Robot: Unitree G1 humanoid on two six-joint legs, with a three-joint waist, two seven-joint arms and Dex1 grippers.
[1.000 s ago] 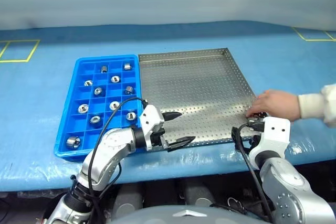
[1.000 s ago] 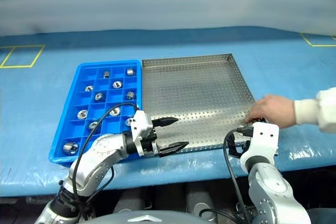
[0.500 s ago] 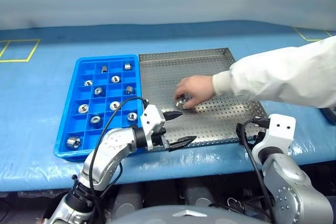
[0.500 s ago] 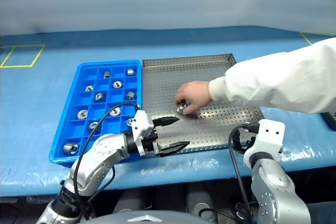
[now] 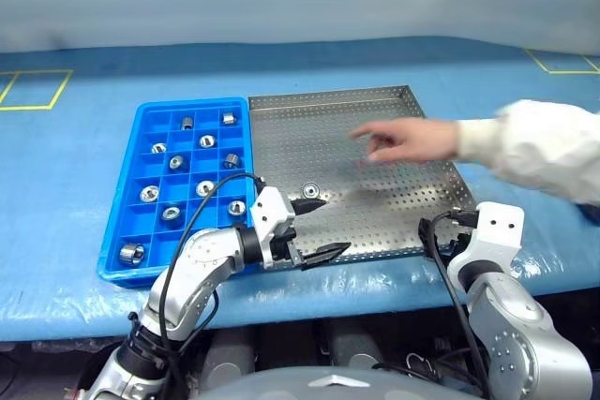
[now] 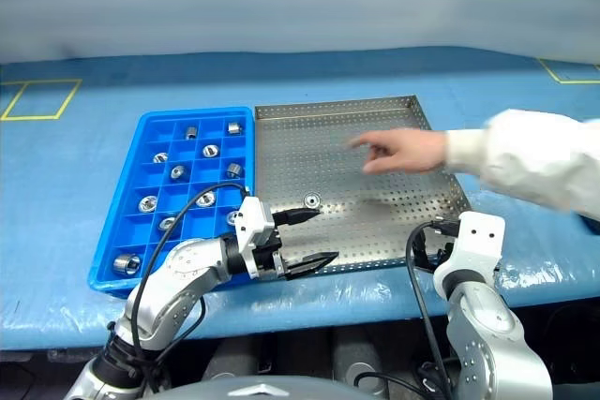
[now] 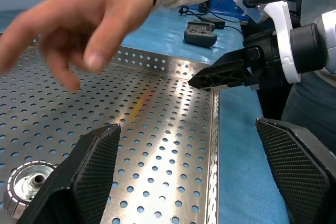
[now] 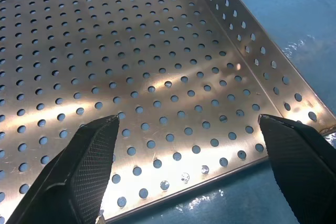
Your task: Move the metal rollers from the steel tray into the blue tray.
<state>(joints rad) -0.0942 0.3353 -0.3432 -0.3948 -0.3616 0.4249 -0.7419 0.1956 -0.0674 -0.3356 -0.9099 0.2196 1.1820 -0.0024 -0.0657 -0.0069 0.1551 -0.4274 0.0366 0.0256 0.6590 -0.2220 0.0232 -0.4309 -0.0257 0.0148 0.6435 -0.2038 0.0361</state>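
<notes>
Now person's hand (image 5: 403, 140) lifted away, roller (image 5: 310, 191) left on steel tray (image 5: 375, 222); both grippers gape empty.

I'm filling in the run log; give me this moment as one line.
left gripper: open, empty, beside roller | right gripper: open, empty, over steel tray | one metal roller on steel tray | person's hand above tray | blue tray: eleven rollers

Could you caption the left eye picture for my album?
One roller lies on the steel tray as a person's hand hovers above.
</notes>
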